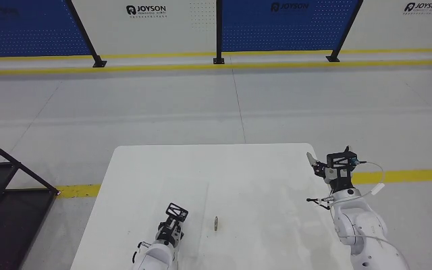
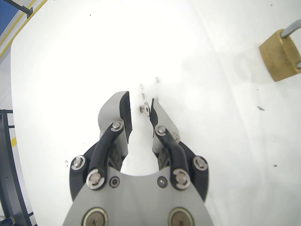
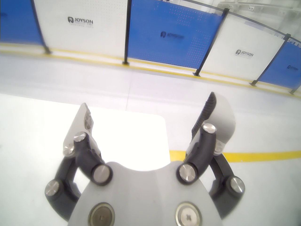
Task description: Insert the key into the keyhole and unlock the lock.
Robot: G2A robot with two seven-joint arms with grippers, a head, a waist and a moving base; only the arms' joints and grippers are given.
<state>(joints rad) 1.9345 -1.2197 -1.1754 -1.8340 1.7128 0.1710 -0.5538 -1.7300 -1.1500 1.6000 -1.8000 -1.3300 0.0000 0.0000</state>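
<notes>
A small silver key (image 2: 145, 109) lies on the white table (image 1: 256, 175) between the fingers of my left gripper (image 2: 140, 96). Its head rests close against one ribbed pad (image 2: 153, 114), and the fingers stand open with a gap around it. A brass padlock (image 2: 279, 56) with a steel shackle lies on the table off to the side; from above it is a small object (image 1: 215, 223) just right of my left gripper (image 1: 177, 212). My right gripper (image 3: 148, 101) hangs open and empty over the table's right edge (image 1: 332, 164).
The tabletop is bare apart from a few dark specks. A black frame (image 1: 20, 182) stands beside the table's left edge. Beyond the far edge are grey floor, yellow lines and a blue and white barrier fence (image 1: 216, 27).
</notes>
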